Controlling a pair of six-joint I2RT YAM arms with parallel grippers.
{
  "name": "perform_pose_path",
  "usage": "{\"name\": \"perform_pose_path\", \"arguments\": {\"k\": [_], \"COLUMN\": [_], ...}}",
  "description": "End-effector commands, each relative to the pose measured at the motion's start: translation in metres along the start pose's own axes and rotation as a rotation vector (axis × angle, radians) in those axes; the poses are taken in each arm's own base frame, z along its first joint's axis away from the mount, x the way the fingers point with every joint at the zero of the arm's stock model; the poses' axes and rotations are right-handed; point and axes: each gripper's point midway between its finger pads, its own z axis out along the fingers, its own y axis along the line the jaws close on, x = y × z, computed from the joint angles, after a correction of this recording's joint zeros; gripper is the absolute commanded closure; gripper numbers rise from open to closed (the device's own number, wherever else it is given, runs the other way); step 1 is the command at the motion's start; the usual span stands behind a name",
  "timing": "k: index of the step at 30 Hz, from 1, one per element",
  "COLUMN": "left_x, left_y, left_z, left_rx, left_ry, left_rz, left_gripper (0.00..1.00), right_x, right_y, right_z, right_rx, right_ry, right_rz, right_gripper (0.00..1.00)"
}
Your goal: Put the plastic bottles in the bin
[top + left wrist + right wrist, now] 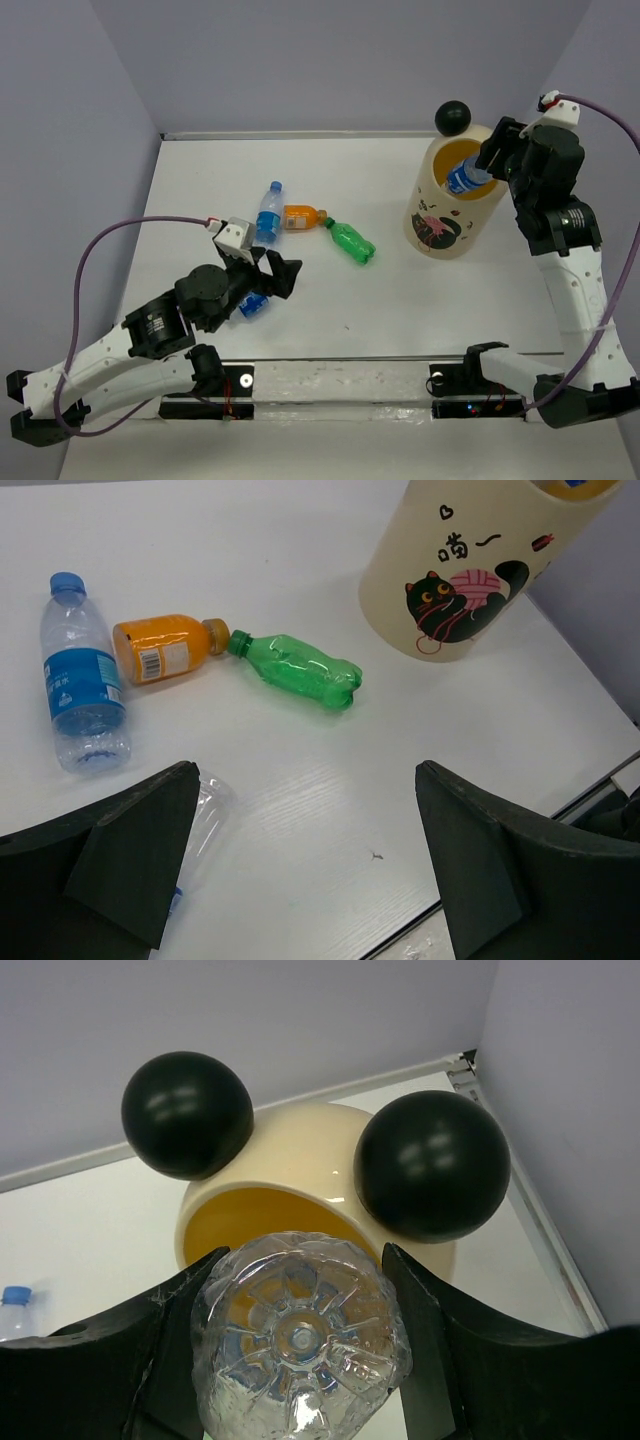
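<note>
My right gripper [487, 160] is shut on a clear blue-labelled bottle [465, 178], which hangs over the mouth of the cream bin [440, 225]. In the right wrist view the bottle's base [300, 1345] fills the gap between the fingers, with the bin's yellow inside [250, 1220] behind it. A clear bottle [268, 212], an orange bottle [303, 216] and a green bottle [350, 241] lie in a row mid-table. My left gripper [278, 274] hovers open just in front of them. Another clear bottle [205, 810] lies by its left finger.
Two black ball ears [187, 1113] [432, 1163] stand on the bin's rim, close to the held bottle. Grey walls enclose the table at the back and both sides. The bin [450, 570] stands to the right of the green bottle [300, 668].
</note>
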Motion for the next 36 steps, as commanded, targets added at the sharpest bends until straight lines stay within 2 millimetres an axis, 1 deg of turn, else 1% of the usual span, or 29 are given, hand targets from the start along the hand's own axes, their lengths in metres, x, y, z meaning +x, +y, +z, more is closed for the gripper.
{"name": "perform_pose_path", "arguments": {"k": [1,4,5,6,7,8,10,11,13,14,15,16,19,23,24,25,26,27,28,29,30,31,32,33,34,35,36], "left_x": [-0.006,-0.006,-0.005,-0.004,-0.003,-0.002,-0.001,-0.001,0.001,0.002,0.002,0.002,0.001,-0.001,-0.001,0.000,-0.001,0.000,0.000,-0.001,-0.001,-0.002,-0.003,-0.003,-0.003,-0.005,-0.005], "left_y": [0.003,0.005,0.006,0.009,0.009,0.009,0.011,0.011,0.010,0.009,0.010,0.010,0.011,0.013,0.015,0.016,0.016,0.018,0.020,0.021,0.022,0.026,0.028,0.030,0.033,0.034,0.035], "left_z": [0.001,0.002,0.003,0.005,0.006,0.007,0.009,0.009,0.012,0.013,0.013,0.014,0.015,0.015,0.016,0.016,0.017,0.017,0.017,0.017,0.017,0.017,0.017,0.017,0.017,0.016,0.016], "left_rx": [-0.018,-0.025,-0.026,-0.038,-0.036,-0.036,-0.036,-0.034,-0.026,-0.025,-0.027,-0.030,-0.035,-0.043,-0.050,-0.054,-0.055,-0.062,-0.067,-0.070,-0.076,-0.090,-0.100,-0.104,-0.116,-0.122,-0.125], "left_ry": [-0.039,-0.044,-0.041,-0.041,-0.035,-0.032,-0.031,-0.030,-0.022,-0.019,-0.018,-0.016,-0.018,-0.027,-0.026,-0.026,-0.028,-0.027,-0.028,-0.031,-0.033,-0.038,-0.042,-0.043,-0.046,-0.053,-0.054], "left_rz": [-0.018,-0.021,-0.021,-0.017,-0.016,-0.014,-0.018,-0.019,-0.020,-0.019,-0.018,-0.017,-0.017,-0.024,-0.027,-0.027,-0.029,-0.029,-0.034,-0.038,-0.040,-0.044,-0.048,-0.050,-0.056,-0.060,-0.062], "left_gripper": [0.01,0.01,0.01,0.01,0.01,0.01,0.01,0.01,0.01,0.01,0.01,0.01,0.01,0.01,0.01,0.01,0.01,0.01,0.01,0.01,0.01,0.01,0.01,0.01,0.01,0.01,0.01], "right_x": [-0.028,-0.030,-0.029,-0.027,-0.026,-0.021,-0.014,-0.012,-0.011,-0.012,-0.012,-0.017,-0.024,-0.026,-0.022,-0.019,-0.016,-0.005,0.007,0.028,0.042,0.060,0.078,0.106,0.126,0.142,0.169], "right_y": [0.006,0.015,0.015,0.023,0.023,0.028,0.036,0.039,0.044,0.043,0.042,0.041,0.048,0.066,0.076,0.081,0.088,0.098,0.116,0.132,0.144,0.161,0.182,0.195,0.211,0.220,0.227], "right_z": [0.006,0.013,0.016,0.016,0.020,0.025,0.030,0.032,0.036,0.036,0.036,0.036,0.033,0.022,0.018,0.016,0.012,0.010,0.004,0.003,0.001,-0.005,-0.012,-0.008,-0.014,-0.015,-0.005], "right_rx": [-0.002,-0.017,-0.011,-0.029,-0.022,-0.028,-0.028,-0.020,0.000,0.007,0.016,0.028,0.016,-0.024,-0.050,-0.060,-0.084,-0.121,-0.185,-0.249,-0.296,-0.365,-0.473,-0.509,-0.562,-0.582,-0.577], "right_ry": [-0.082,-0.080,-0.076,-0.070,-0.065,-0.050,-0.035,-0.031,-0.028,-0.029,-0.025,-0.035,-0.045,-0.049,-0.041,-0.035,-0.026,0.004,0.028,0.081,0.114,0.156,0.211,0.275,0.314,0.347,0.397], "right_rz": [-0.024,-0.049,-0.069,-0.080,-0.091,-0.113,-0.149,-0.163,-0.195,-0.196,-0.199,-0.196,-0.206,-0.212,-0.219,-0.227,-0.235,-0.242,-0.248,-0.244,-0.244,-0.251,-0.245,-0.276,-0.307,-0.341,-0.409], "right_gripper": [0.85,0.85,0.84,0.84,0.82,0.81,0.71,0.63,0.23,0.20,0.18,0.16,0.15,0.15,0.15,0.15,0.18,0.20,0.25,0.27,0.30,0.32,0.30,0.27,0.22,0.20,0.18]}}
